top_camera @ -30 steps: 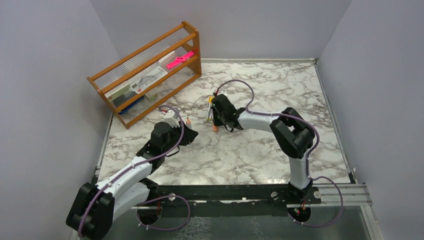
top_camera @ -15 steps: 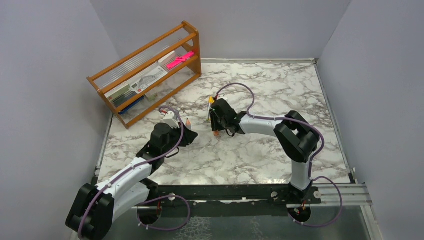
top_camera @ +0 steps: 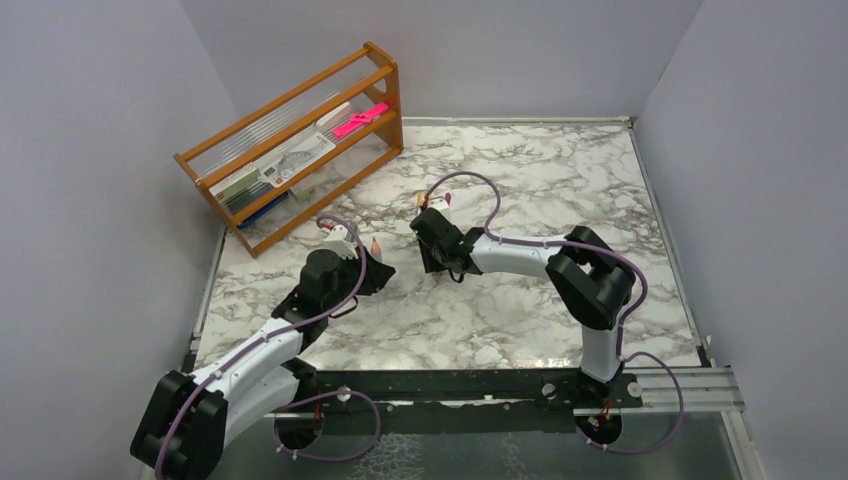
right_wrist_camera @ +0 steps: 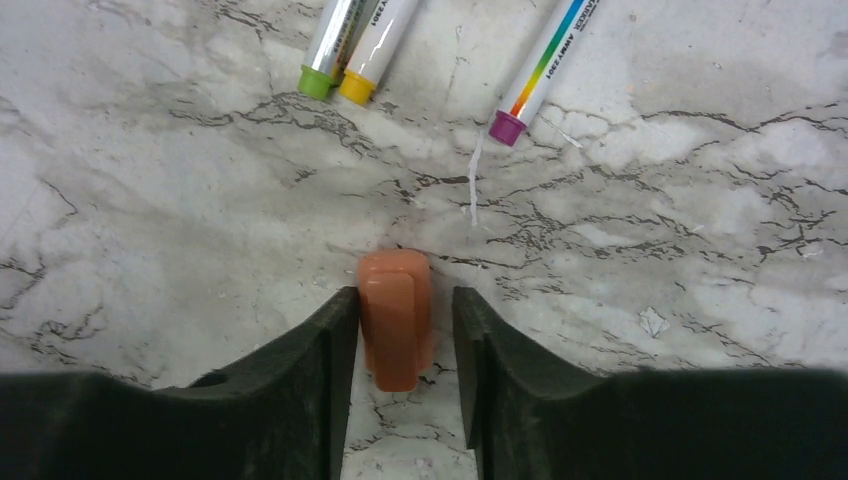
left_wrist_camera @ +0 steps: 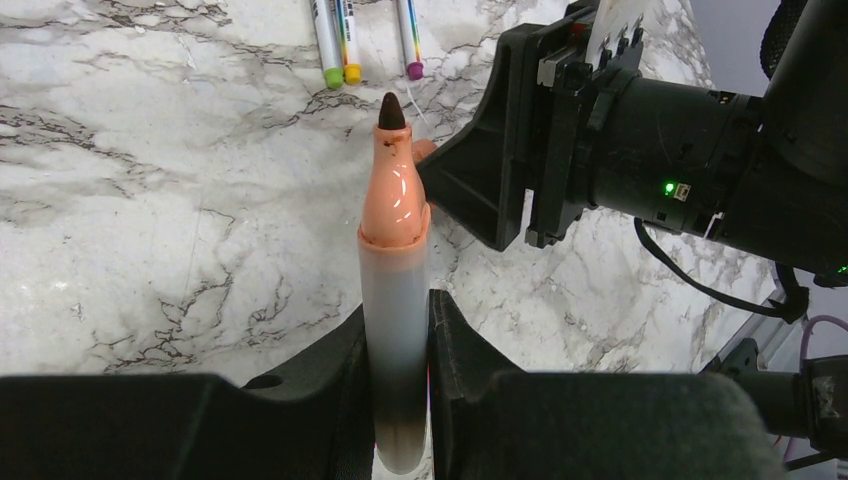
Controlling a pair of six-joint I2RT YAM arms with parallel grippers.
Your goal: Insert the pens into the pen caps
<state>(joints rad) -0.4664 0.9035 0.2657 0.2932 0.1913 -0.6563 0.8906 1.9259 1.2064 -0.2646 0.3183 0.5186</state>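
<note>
My left gripper is shut on a pen with a pale barrel, an orange-pink end and a bare dark tip, pointing upward. In the top view this pen sticks out of the left gripper. An orange-pink pen cap lies on the marble between the fingers of my right gripper, which is open; the left finger touches the cap, the right one stands apart from it. Three more pens, green-ended, yellow-ended and purple-ended, lie just beyond it.
A wooden rack stands at the back left and holds papers and a bright pink flat item. Grey walls close the table on three sides. The right wrist's black body sits to the right of the held pen's tip.
The right gripper's jaws went from shut to open and it moved a little toward the front over the cap, hiding it in the top view. The left arm stayed still with its pen.
</note>
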